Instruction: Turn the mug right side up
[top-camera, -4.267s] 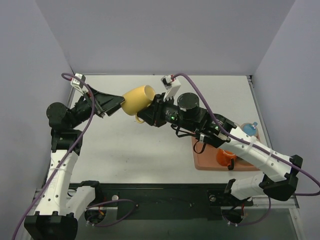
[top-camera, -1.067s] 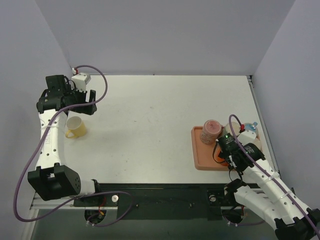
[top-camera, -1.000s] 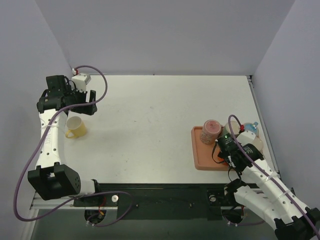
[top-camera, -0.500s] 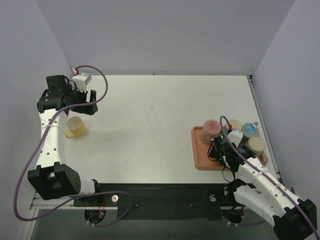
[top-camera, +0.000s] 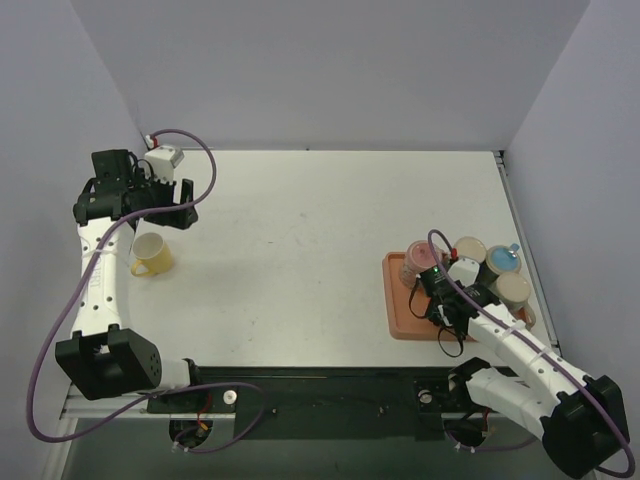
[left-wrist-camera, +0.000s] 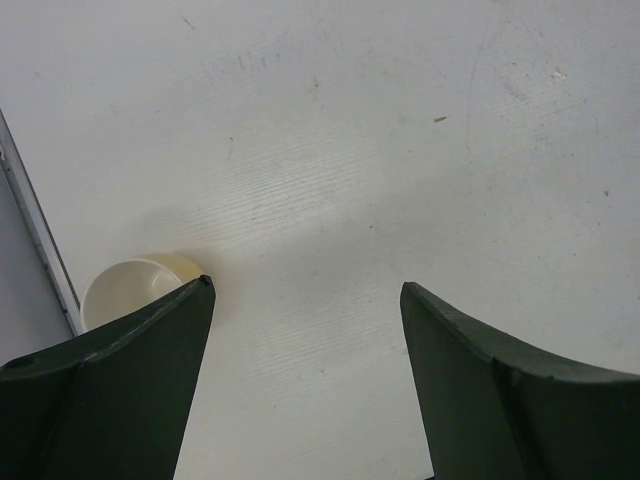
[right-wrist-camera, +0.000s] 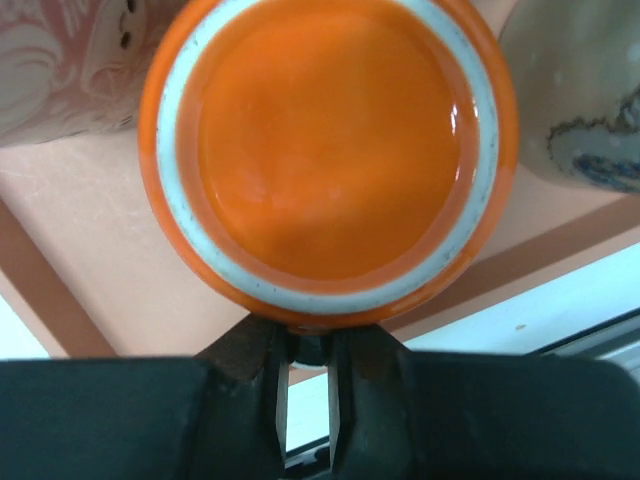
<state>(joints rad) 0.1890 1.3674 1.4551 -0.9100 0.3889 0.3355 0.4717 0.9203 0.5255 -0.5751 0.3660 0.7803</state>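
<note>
An orange mug (right-wrist-camera: 330, 150) stands upside down on the salmon tray (right-wrist-camera: 90, 270), its flat base with a pale ring facing up. My right gripper (right-wrist-camera: 310, 345) is shut on the mug's handle at the near side of the mug. In the top view the right gripper (top-camera: 437, 300) covers this mug. A yellow mug (top-camera: 150, 255) stands upright at the table's left edge and also shows in the left wrist view (left-wrist-camera: 130, 290). My left gripper (top-camera: 170, 215) hangs above and beside it, open and empty (left-wrist-camera: 305, 290).
The tray (top-camera: 400, 325) sits at the right of the table. A pink patterned mug (top-camera: 420, 258), a beige one (top-camera: 468, 248), a blue one (top-camera: 500, 260) and another beige one (top-camera: 513, 290) are crowded on it. The table's left edge runs next to the yellow mug.
My right arm has swung right over the tray and its gripper has come onto the orange mug's handle. The left arm and the yellow mug have moved left.
</note>
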